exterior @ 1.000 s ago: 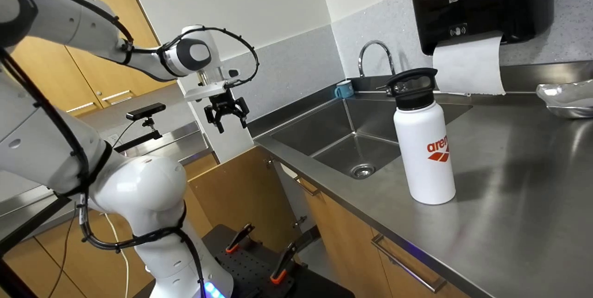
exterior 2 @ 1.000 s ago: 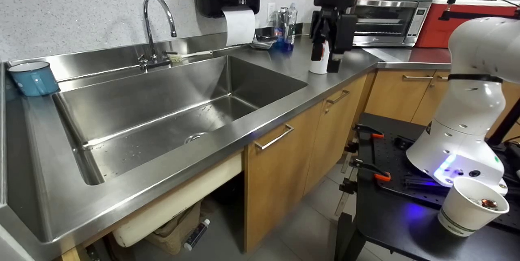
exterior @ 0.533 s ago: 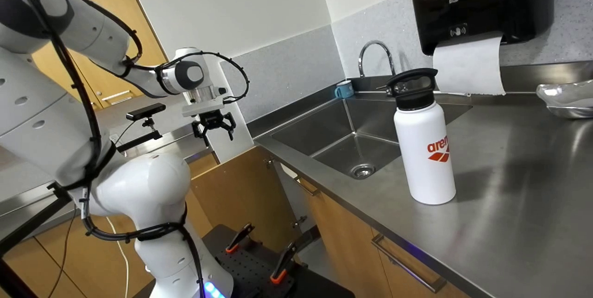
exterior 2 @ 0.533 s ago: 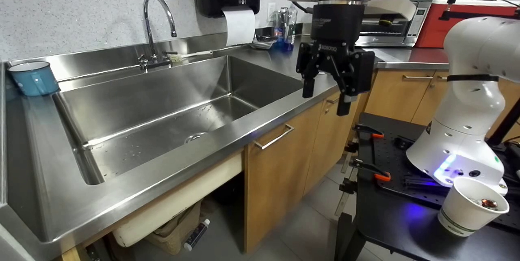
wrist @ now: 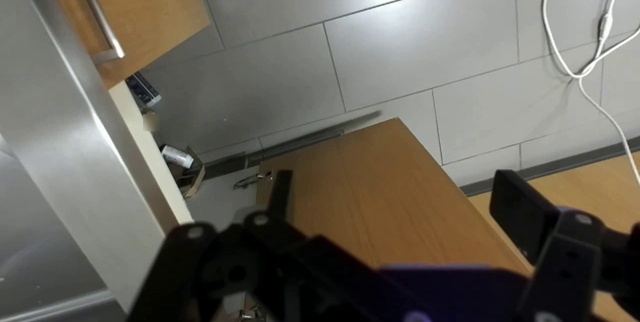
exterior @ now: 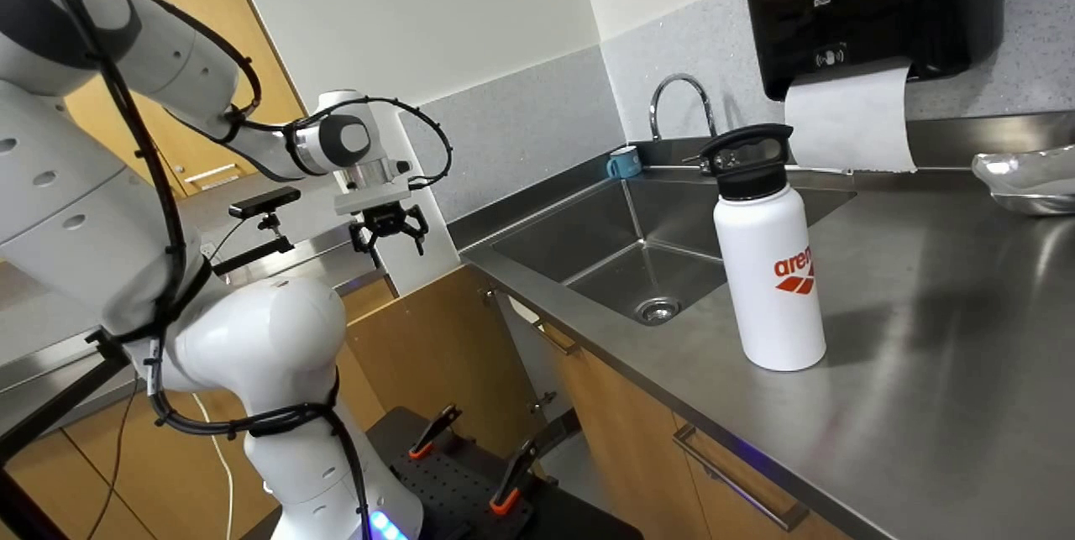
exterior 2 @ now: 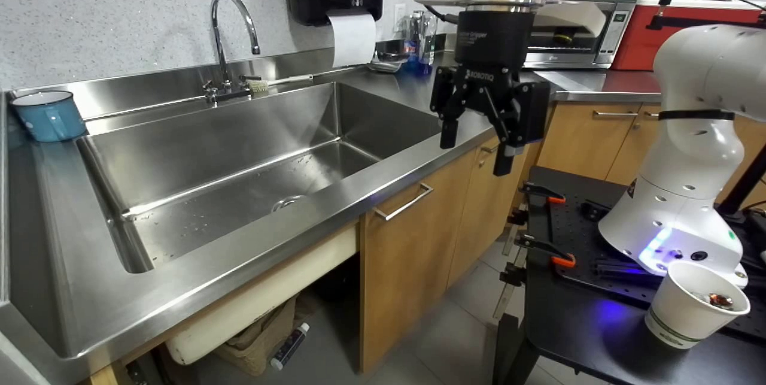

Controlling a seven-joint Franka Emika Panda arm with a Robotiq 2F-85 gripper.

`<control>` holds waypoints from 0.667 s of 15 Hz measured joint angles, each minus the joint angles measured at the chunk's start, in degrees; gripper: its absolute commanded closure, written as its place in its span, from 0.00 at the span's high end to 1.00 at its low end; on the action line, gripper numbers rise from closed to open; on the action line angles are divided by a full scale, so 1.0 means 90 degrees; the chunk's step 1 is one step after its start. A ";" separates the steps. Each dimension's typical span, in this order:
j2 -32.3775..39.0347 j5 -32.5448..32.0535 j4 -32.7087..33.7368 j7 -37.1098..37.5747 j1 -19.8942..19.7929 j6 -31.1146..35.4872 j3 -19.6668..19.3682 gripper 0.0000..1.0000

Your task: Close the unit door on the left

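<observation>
The unit door (exterior: 437,347) is a flat honey-brown panel standing open below the sink counter in an exterior view. In the wrist view the unit door (wrist: 370,187) lies below my gripper, with hinges at its left side. My gripper (exterior: 396,251) is in the air above the door's top edge and appears apart from it. In an exterior view the gripper (exterior 2: 476,151) points down, in front of the counter edge. In the wrist view the gripper (wrist: 394,182) has its fingers (wrist: 522,212) wide apart with nothing between them. The lower part of the door is hidden behind the robot table.
The steel counter (exterior 2: 239,271) with a deep sink (exterior 2: 239,181) runs alongside. Low cabinet fronts (exterior 2: 413,253) with bar handles are shut. A white bottle (exterior: 768,280) stands on the counter. Clamps (exterior 2: 547,250) and a paper cup (exterior 2: 688,313) are on the robot table.
My gripper has moved lower and backward, closer to the robot base, turning somewhat. In the last half second it has barely moved. The door has not moved.
</observation>
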 measured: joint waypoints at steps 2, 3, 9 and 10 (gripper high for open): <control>0.0309 0.0099 -0.0150 -0.0463 0.0077 0.0810 0.0072 1.00; 0.0529 0.0264 -0.0222 -0.0743 0.0165 0.1297 0.0090 1.00; 0.2031 0.2278 -0.0211 -0.3322 0.0655 0.3654 0.0513 1.00; 0.2251 0.2657 -0.0128 -0.3799 0.0698 0.3916 0.0630 1.00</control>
